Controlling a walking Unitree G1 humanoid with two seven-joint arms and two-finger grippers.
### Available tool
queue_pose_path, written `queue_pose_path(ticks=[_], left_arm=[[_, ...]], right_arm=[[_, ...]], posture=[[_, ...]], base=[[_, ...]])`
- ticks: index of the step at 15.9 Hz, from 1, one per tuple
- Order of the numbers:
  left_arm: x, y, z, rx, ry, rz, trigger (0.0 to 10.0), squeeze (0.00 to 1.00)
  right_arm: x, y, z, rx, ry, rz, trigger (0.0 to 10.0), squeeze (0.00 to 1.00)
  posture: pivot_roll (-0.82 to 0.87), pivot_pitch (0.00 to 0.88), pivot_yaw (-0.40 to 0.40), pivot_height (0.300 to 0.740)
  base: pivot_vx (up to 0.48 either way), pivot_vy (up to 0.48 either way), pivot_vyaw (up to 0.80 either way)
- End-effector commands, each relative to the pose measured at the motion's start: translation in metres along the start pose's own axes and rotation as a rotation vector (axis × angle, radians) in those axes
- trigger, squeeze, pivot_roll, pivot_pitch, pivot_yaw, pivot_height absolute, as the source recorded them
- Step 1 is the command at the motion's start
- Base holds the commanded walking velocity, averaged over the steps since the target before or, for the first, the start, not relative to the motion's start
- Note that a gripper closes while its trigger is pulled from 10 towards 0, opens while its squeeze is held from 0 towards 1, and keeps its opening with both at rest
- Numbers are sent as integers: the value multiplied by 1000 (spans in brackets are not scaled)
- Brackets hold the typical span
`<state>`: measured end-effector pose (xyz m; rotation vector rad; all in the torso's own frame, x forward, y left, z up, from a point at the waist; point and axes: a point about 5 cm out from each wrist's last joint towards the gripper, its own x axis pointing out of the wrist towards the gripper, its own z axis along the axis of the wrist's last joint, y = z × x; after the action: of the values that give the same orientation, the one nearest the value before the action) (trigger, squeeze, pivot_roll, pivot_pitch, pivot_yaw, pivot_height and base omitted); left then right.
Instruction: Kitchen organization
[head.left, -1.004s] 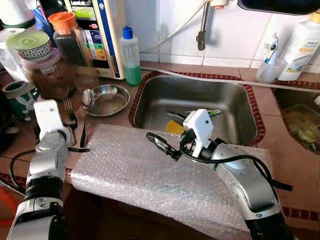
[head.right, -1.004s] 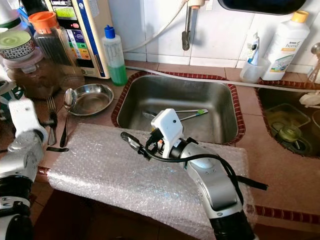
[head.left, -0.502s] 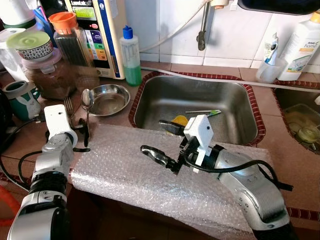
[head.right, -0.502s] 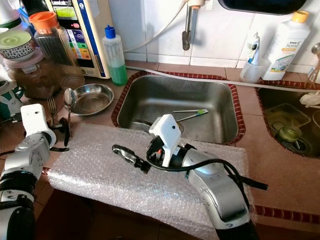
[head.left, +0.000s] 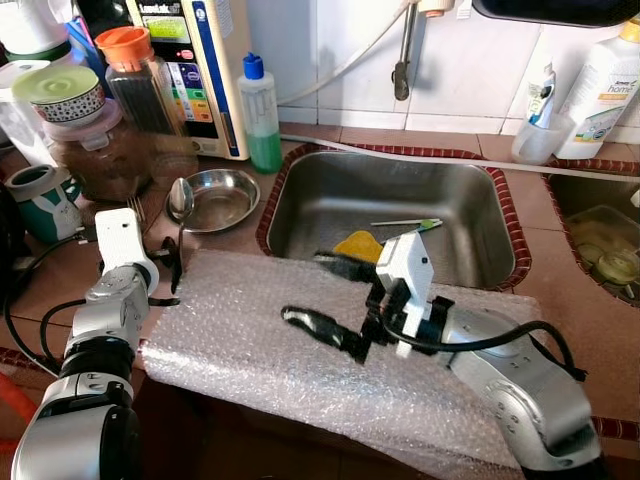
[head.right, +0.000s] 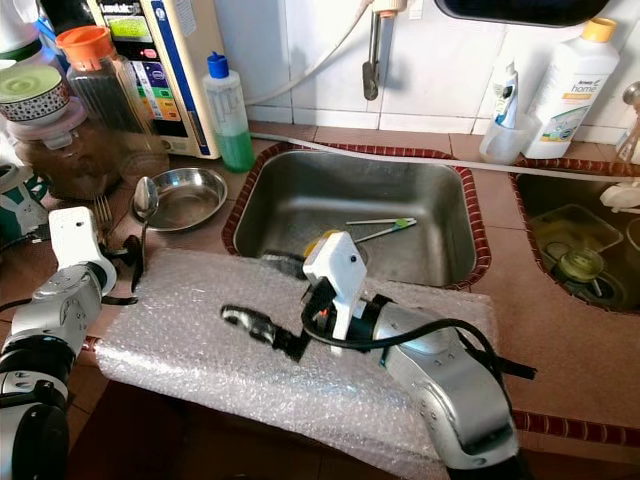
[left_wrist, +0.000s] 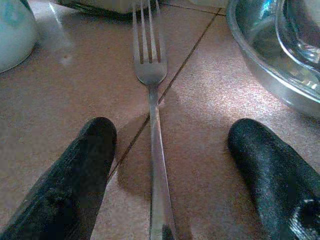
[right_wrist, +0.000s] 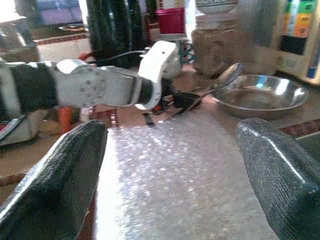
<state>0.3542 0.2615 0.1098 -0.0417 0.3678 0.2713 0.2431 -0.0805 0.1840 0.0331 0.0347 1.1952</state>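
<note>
The fork (left_wrist: 150, 75) lies flat on the counter (left_wrist: 75, 100) beside the steel bowl (head.left: 218, 198), its handle between my left hand's (left_wrist: 167, 165) spread fingers. I judge I'm lining up the pickup; next I close on the handle. My right hand (right_wrist: 175, 170) hovers spread over the bubble wrap (head.left: 250, 340).

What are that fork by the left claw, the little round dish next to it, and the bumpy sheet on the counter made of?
The fork looks like polished steel: silvery, with bright glints. The round dish seems stainless steel too, mirror-shiny like the sink. The bumpy sheet appears to be clear plastic bubble wrap, given its rows of small see-through blisters. The open left claw straddles the fork's handle.
</note>
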Motion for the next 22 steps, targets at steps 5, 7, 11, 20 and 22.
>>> queue_pose_path(ticks=[5,7,11,20,22], left_arm=[[-3,21,-29,-7,118,49,0,0],[-6,29,-39,-39,144,64,0,0],[-9,36,-47,-56,161,71,0,0],[-11,38,-47,-38,105,85,0,0],[-12,40,-44,-47,65,97,0,0]], right_arm=[[-3,4,6,10,-4,44,10000,0],[-3,4,8,13,-1,48,10000,0],[-4,5,8,25,2,67,10000,0],[-2,-1,13,46,-46,53,10000,0],[-3,-3,14,46,-50,48,10000,0]], posture=[[31,56,96,740],[33,55,96,740],[38,54,92,740],[42,45,87,740],[41,43,86,740]], base=[[0,0,0],[0,0,0],[0,0,0],[0,0,0],[0,0,0]])
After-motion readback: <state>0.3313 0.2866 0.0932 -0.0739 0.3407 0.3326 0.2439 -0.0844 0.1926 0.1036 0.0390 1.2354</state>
